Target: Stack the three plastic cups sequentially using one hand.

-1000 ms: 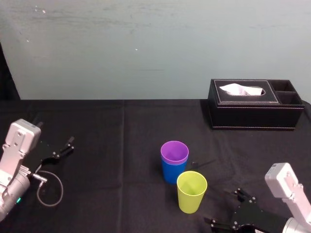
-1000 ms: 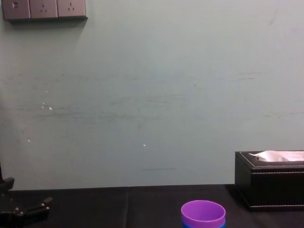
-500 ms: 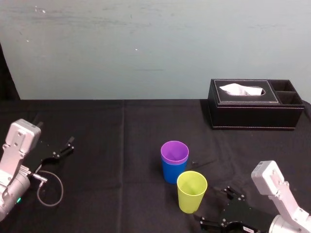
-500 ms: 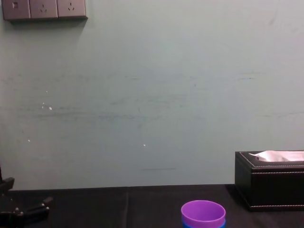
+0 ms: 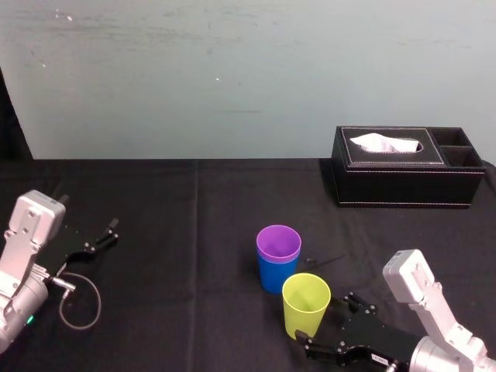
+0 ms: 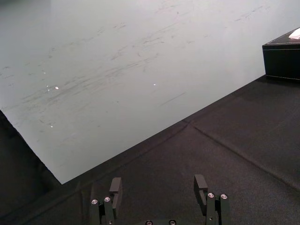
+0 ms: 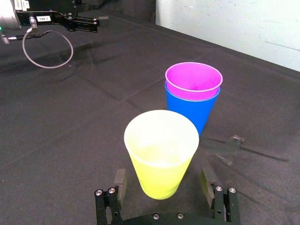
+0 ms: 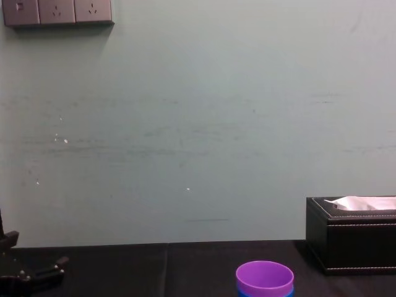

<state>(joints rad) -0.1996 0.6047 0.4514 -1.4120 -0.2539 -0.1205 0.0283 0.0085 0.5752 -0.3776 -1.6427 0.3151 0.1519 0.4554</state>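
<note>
Yellow-green cup (image 7: 161,152) between spread fingers of right tool (image 7: 163,176).

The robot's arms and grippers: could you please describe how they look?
The left arm and right arm are grey-silver with boxy, rounded wrist housings. The left gripper and right gripper are black, with slim, screw-studded jaws, and each bears a small white label. A thin cable loops out beside the left arm, which also shows a small green light.
</note>
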